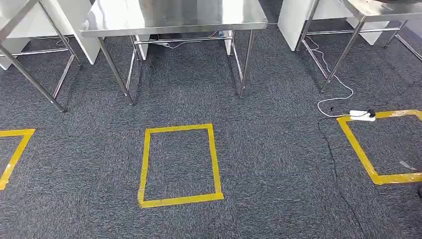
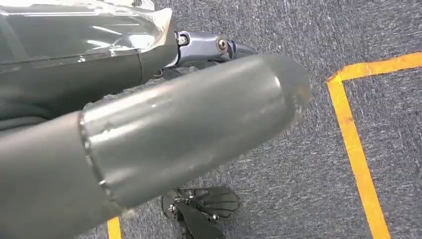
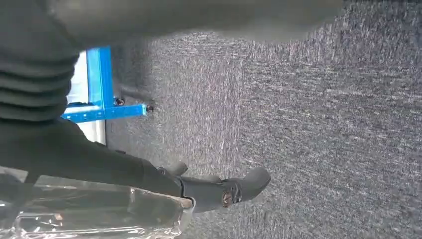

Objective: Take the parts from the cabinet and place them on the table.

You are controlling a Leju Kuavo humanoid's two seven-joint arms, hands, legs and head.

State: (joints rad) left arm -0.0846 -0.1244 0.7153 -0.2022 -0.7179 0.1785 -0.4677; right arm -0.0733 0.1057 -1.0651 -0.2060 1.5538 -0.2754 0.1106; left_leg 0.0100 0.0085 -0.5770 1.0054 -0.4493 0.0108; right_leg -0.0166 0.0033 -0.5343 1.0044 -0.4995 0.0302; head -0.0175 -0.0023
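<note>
Your head view looks down on grey carpet [image 1: 259, 164] with a steel table [image 1: 174, 17] straight ahead, its surface bare where you can see it, and a second steel table [image 1: 378, 7] off to the right. A yellow tape rectangle [image 1: 179, 164] lies on the floor in front of the near table, with parts of two more tape outlines at the left edge [image 1: 12, 149] and to the right [image 1: 373, 144]. A white power strip [image 1: 362, 116] with its cable sits on the corner of the right outline. In the left wrist view your left hand [image 2: 149, 134] hangs over the carpet, and a part in clear plastic wrap [image 2: 84, 25] lies against it; the fingers [image 2: 214, 47] are open and hold nothing. In the right wrist view your right hand [image 3: 99, 159] has its fingers [image 3: 234, 189] open beside a second wrapped part [image 3: 89, 214], holding nothing. A blue metal frame [image 3: 102, 84] stands behind it. No writing or label can be read anywhere.
</note>
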